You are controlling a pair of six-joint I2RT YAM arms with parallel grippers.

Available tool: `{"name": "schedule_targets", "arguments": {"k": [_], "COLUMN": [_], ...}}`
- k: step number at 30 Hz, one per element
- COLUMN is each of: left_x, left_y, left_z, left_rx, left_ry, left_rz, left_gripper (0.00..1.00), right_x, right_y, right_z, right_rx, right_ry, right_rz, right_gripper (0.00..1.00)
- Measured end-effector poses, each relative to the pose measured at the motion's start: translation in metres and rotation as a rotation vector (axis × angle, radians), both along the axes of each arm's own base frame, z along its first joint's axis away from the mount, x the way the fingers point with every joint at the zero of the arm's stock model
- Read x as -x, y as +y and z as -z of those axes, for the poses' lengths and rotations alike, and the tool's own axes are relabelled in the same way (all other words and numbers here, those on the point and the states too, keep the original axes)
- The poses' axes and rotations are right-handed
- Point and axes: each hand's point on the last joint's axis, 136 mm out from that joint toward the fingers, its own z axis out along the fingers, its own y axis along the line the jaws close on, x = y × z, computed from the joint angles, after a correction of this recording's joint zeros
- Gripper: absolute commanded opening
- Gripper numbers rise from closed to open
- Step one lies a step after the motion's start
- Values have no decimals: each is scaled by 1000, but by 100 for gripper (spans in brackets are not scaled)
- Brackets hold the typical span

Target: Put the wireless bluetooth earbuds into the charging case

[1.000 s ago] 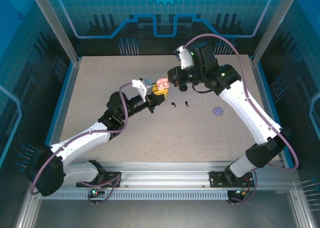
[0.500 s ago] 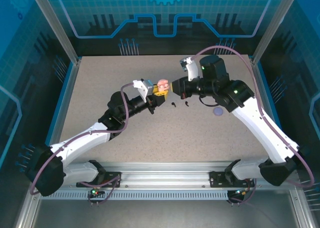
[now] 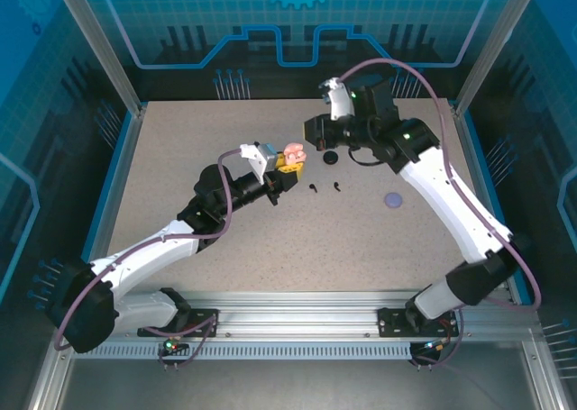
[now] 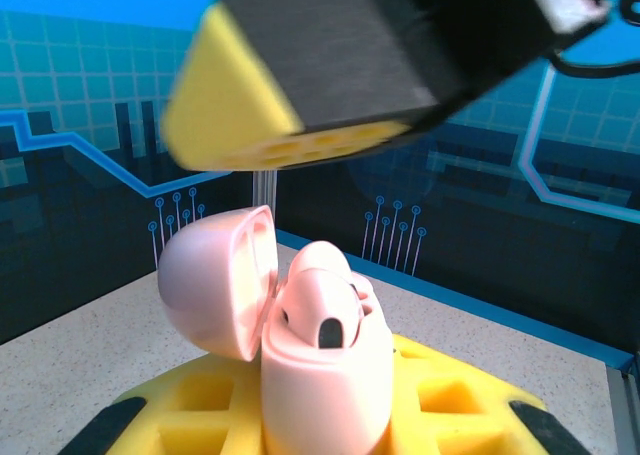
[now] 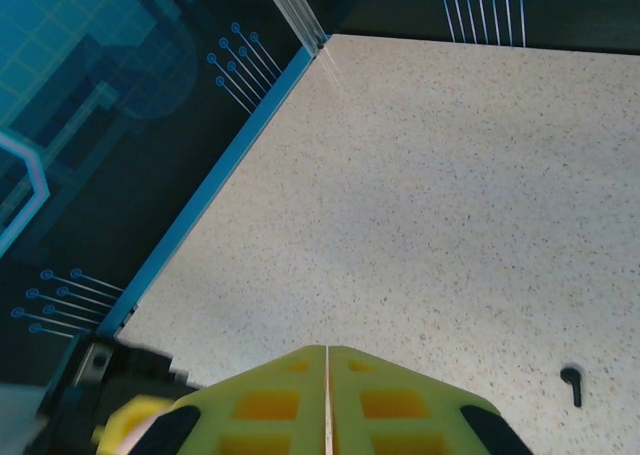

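Pink glossy plastic, the charging case [image 4: 325, 375] sat clamped in the left gripper [image 3: 289, 162], lid open, with a pale earbud [image 4: 330, 320] apparently seated inside. Two black earbuds [image 3: 313, 189] lay on the table [image 3: 180, 149] near its middle. The right gripper [image 5: 327, 375] hung pinched shut and empty. Tiny, light and slick, those buds probably wanted a gentle pinch across the stem. No writing was legible.

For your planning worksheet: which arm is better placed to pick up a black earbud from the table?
Right, probably. The left gripper holds the open pink charging case; the right gripper is shut and empty, with a black earbud in its wrist view.
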Motion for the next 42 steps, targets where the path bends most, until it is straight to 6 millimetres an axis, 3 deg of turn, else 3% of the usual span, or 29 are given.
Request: {"name": "schedule_targets", "arguments": {"k": [6,9,13,23,30,34,37,39,42], "left_x": [-1,-1,-1,0,-1,-10,-24,-36,-57], "left_y": [-1,-2,-2,-4,-5,-1,4,11,31], "left_z": [3,5,7,10,15,20,35,57,112], "left_rx": [-4,-8,-13,-20,-31,-16,1,8,8], "left_ry": [6,11,17,25,40,80,156,233,416], "left_rz": [0,3,7,14,12,-38,-83,-124,-211], "left_gripper": [0,0,0,0,0,0,0,0,0], "right_x": [-18,-13,-3,38,39,32,25,24,26], "right_y": [20,25,29,16,7,-25,-56,-68,-73], "right_z": [20,29,24,13,16,18,22,33,65], "right_rx": [24,42,41,31,25,-3,-25,-28,-7], "right_ry": [57,81,69,43,42,57,68,87,145], "right_rz": [-40,-66,-90,-119,-73,45,153,196,224], "right_gripper": [8,8,7,7,16,22,30,34,47]}}
